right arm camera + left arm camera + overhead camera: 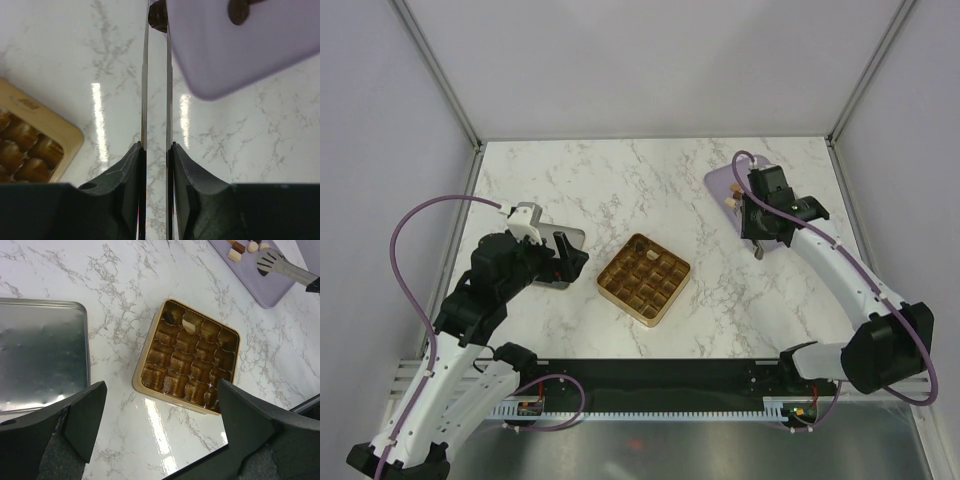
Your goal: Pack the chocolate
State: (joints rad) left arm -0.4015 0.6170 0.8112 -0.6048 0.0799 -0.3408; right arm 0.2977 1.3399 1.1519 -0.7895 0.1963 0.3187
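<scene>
Chocolate (pixel 240 247) pieces lay on lavender board (pixel 240 55) near table's far right corner; two more sat in gold tray (pixel 145 385) mid-table. Silver tin (pixel 42 355) lay left of tray. Right gripper (pixel 156 150) clamped tongs (pixel 145 90), tips pinching dark piece (pixel 158 17). Left gripper (pixel 161 390) gaped wide. Pieces dark, tan, cream. White marble table (pixel 620 180), pale grey walls (pixel 620 60).

White marble table (pixel 620 180), lilac walls (pixel 380 100), metal corner posts (pixel 436 70)
</scene>
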